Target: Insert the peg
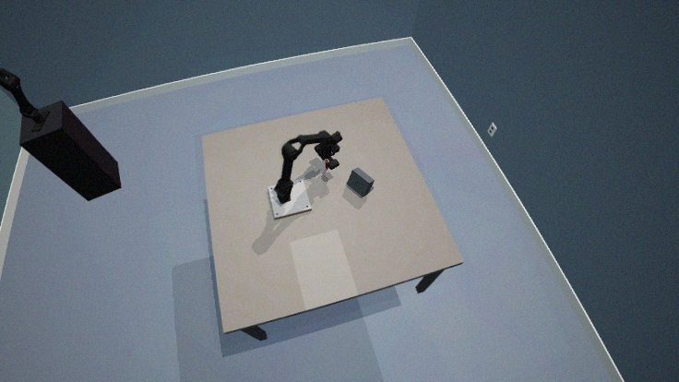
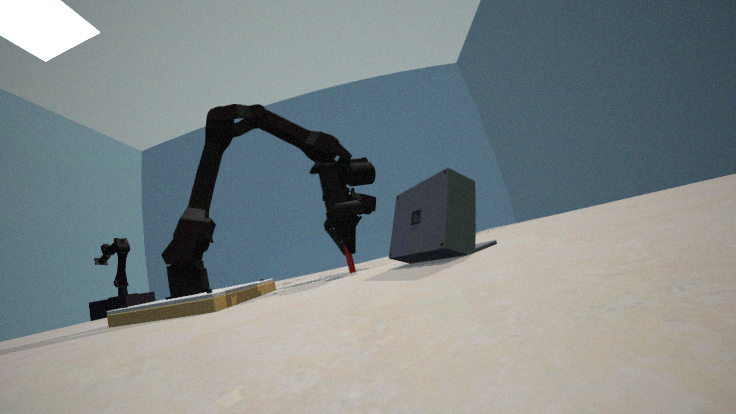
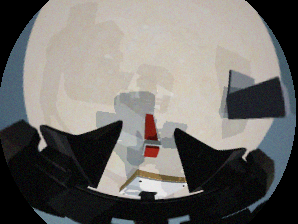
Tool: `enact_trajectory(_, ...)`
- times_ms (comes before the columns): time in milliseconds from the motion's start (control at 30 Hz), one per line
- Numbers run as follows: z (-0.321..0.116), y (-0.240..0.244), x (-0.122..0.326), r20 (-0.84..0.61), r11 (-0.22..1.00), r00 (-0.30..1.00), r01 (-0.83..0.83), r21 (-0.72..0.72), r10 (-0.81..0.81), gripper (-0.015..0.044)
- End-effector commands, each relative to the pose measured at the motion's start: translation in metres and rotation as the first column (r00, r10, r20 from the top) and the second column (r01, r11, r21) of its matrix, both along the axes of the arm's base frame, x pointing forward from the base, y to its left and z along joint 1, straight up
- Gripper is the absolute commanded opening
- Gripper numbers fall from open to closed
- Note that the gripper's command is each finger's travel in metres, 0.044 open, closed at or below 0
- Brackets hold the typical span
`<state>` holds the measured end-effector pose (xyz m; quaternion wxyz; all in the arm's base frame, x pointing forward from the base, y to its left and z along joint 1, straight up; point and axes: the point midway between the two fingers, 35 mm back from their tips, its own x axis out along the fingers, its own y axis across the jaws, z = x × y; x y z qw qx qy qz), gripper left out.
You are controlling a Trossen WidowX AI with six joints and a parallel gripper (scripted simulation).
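Arm [image 2: 216, 169] arched over, wrist pitched down, tool [image 2: 343, 242] fingers parted, gripping nothing

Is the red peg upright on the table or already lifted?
Upright on the table: the peg reaches the table, its top between the open end effector fingers.

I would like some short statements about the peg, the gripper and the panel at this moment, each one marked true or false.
1. The red peg stands with its bottom end on the table. True.
2. The gripper is clamped shut on the peg. False: the fingers straddle it with gaps on both sides.
3. The peg sits inside the hole. False: it is apart from the panel.
4. The hole is in the panel face turned toward the arm. True.
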<state>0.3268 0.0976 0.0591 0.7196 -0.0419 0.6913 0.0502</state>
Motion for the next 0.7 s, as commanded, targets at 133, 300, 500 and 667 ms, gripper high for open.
enact_trajectory(133, 0.0002, 0.0002, 0.0002, 0.000, 1.000, 1.000, 0.000, 0.001, 0.000, 0.0151)
enact_trajectory(300, 0.0002, 0.0002, 0.0002, 0.000, 1.000, 1.000, 0.000, 0.001, 0.000, 0.0020)
enact_trajectory(500, 0.0002, 0.0002, 0.0002, 0.000, 1.000, 1.000, 0.000, 0.001, 0.000, 0.0000)
enact_trajectory(667, 0.0091, 0.0004, 0.0010, 0.000, 1.000, 1.000, 0.000, 0.000, 0.000, 0.0000)
